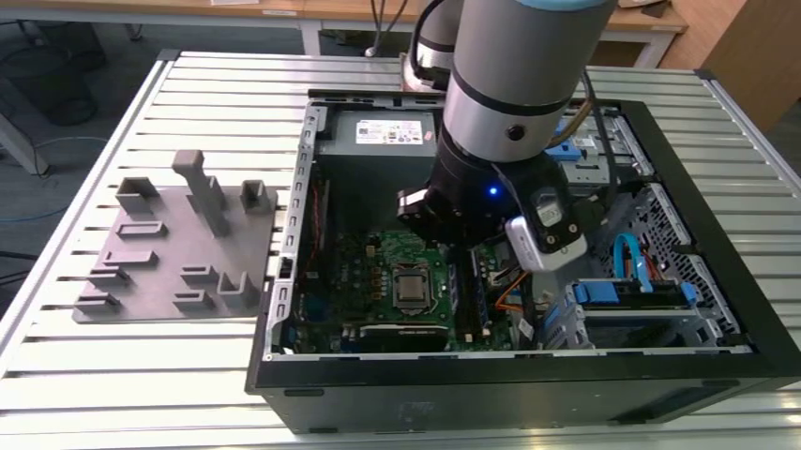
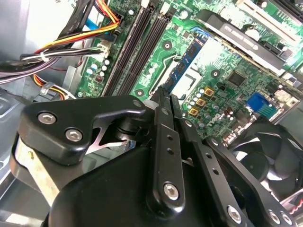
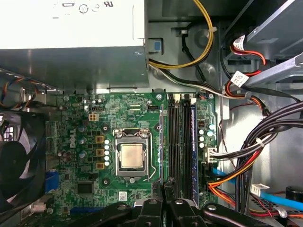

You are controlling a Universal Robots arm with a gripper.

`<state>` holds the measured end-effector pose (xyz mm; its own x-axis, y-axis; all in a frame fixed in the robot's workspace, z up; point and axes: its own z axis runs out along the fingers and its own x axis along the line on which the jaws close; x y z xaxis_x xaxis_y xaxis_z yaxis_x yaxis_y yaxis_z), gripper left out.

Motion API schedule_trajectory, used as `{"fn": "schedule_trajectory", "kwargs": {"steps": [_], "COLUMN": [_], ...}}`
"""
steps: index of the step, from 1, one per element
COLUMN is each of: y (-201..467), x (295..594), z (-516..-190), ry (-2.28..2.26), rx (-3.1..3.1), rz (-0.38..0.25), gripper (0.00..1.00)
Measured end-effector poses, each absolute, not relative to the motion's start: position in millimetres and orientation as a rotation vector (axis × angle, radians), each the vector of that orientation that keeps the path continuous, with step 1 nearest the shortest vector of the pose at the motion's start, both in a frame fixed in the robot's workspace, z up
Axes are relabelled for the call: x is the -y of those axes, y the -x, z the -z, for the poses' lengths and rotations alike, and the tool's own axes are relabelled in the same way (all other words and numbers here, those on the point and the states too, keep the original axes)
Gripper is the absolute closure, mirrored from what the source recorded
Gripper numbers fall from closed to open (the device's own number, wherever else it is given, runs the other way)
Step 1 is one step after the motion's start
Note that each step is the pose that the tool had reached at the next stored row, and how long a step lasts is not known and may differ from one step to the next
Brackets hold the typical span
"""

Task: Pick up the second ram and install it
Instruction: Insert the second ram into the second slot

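Tool [image 3: 164, 189] sits inside the open PC case [image 1: 701, 370], fingers [image 2: 163, 101] pressed together w/ the second ram between them, tips over the motherboard [image 3: 85, 123] beside the CPU socket [image 3: 131, 156]. Another ram [image 3: 192, 146] – dark blue stick – stands seated in a slot next to two empty black slots. Grey holder tray [image 1: 175, 248] rests on the slatted surface [image 1: 126, 375] outside the case.

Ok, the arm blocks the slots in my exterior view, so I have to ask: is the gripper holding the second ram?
Observer: Yes. In the first wrist view the gripper is shut on the second ram, seen edge-on.
Operator: Is any stick seated?
Observer: One blue stick stands in a slot.
Operator: Any free slots?
Observer: Two black slots beside that stick look empty.
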<state>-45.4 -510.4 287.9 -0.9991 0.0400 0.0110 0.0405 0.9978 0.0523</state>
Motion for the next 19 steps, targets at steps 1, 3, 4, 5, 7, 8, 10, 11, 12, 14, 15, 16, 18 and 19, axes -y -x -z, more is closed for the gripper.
{"fn": "schedule_trajectory", "kwargs": {"steps": [1, 3, 4, 5, 7, 8, 10, 11, 12, 14, 15, 16, 18, 19], "y": [45, 45, 45, 45, 45, 44, 43, 43, 42, 42, 41, 41, 41, 40], "x": [510, 510, 510, 510, 510, 510, 510, 510, 510, 510, 510, 510, 510, 510], "z": [-287, -285, -284, -283, -280, -279, -276, -274, -273, -270, -269, -268, -266, -264], "ry": [0.064, 0.066, 0.067, 0.068, 0.068, 0.068, 0.068, 0.068, 0.068, 0.068, 0.069, 0.069, 0.070, 0.070], "rx": [3.130, 3.130, 3.130, 3.130, 3.130, 3.130, 3.129, 3.129, 3.129, 3.128, 3.129, 3.128, 3.128, 3.129], "rz": [0.083, 0.083, 0.083, 0.083, 0.083, 0.083, 0.083, 0.083, 0.083, 0.083, 0.083, 0.083, 0.083, 0.083], "gripper": [0.87, 0.87, 0.87, 0.87, 0.87, 0.87, 0.87, 0.87, 0.87, 0.87, 0.87, 0.87, 0.87, 0.87]}}
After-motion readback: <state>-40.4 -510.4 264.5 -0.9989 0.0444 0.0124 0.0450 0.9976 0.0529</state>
